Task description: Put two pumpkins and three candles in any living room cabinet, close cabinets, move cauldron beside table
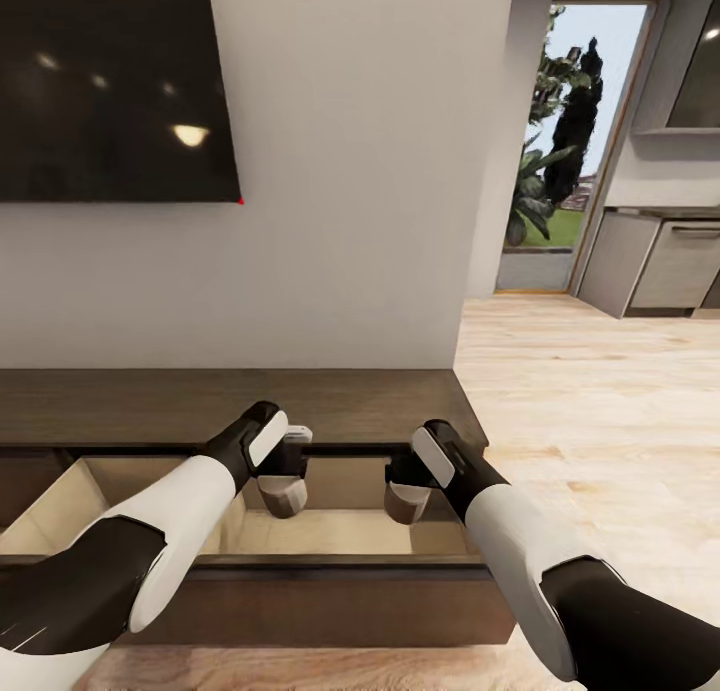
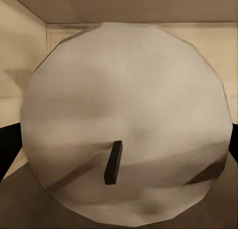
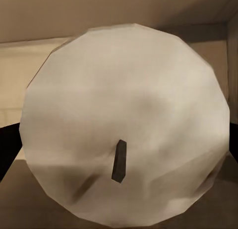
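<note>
Holding one candle (image 1: 281,495) in your left gripper (image 1: 283,483) and another candle (image 1: 407,503) in your right gripper (image 1: 408,493), jaws shut tight on each, you hang both over the open drawer (image 1: 330,533); letting go this high could make them tip and roll.

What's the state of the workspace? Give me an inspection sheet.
Surface: cabinet top bare; its drawer pulled open, pale interior.
Job's things: one candle in the left hand, another candle in the right hand, both held over the open drawer.
Clutter: nothing seen.
Hands: each shut on a candle.
Cables: nothing seen.
Surroundings: dark TV screen on the wall, wood floor, glass door to greenery.
</note>
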